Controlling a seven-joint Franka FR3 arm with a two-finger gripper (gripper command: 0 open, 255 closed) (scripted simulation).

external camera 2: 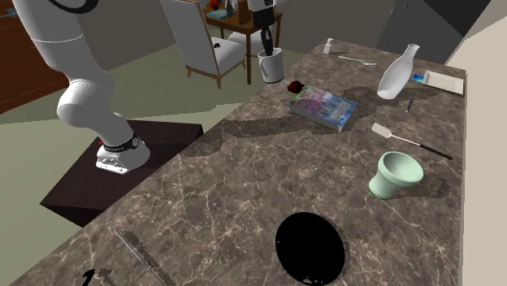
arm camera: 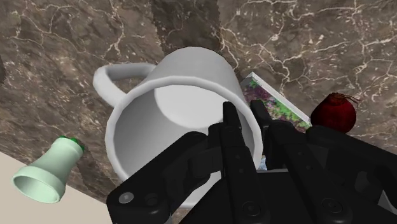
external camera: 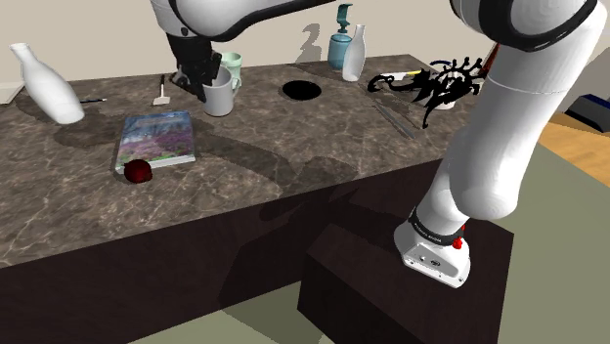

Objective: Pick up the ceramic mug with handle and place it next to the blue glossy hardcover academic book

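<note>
Your tool point(arm camera: 243, 116) is clamped on the rim of the white mug point(arm camera: 181, 79), one finger inside, one outside. You've got the mug hanging above the bench point(external camera: 293, 147), close to the picture-covered book point(external camera: 156, 137).

Book point(arm camera: 275, 102) mostly hidden behind mug point(arm camera: 191, 89) and claw point(arm camera: 247, 118); arm point(external camera: 508, 127) cut off by shoulder view's top edge.

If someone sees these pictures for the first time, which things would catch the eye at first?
First, the black gripper shut on the rim of a white mug, one finger inside and one outside. On the dark marbled counter lies a book with a flowered cover, a dark red round object at its corner. A pure black round patch in that counter also stands out.
</note>
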